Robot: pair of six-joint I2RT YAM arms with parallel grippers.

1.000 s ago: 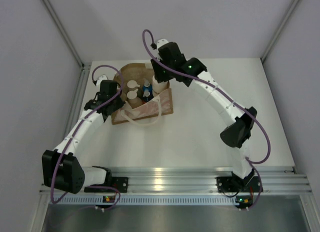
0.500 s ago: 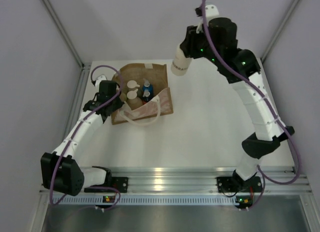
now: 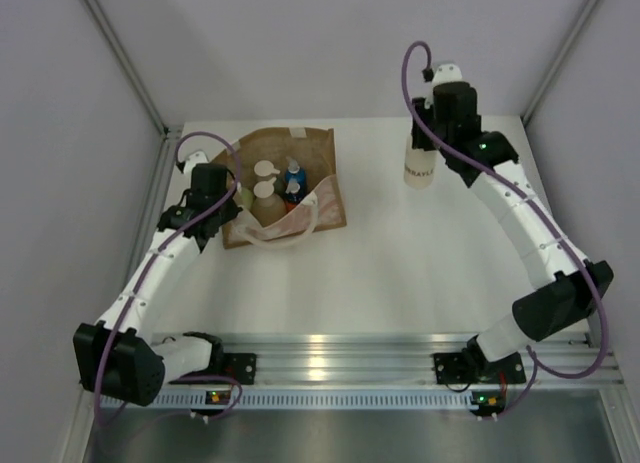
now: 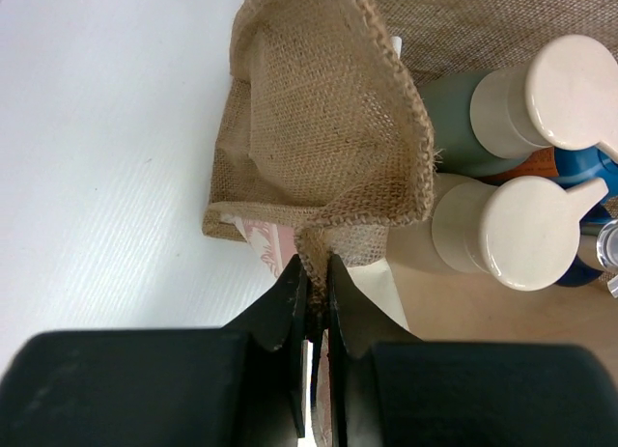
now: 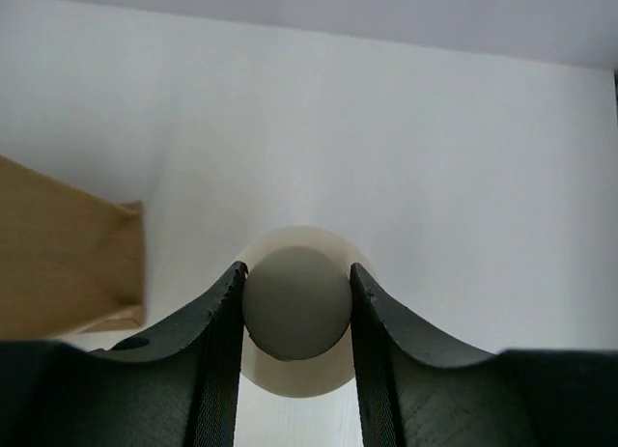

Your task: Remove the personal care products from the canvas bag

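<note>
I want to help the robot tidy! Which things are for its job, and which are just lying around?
For the job: canvas bag, pinched by the left jaws; cream bottle, in the right jaws; bottles inside the bag.
Just there: purple cables; metal rail.

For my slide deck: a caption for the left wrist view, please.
Left gripper pinching the rim of the bag, capped bottles standing inside.
</note>
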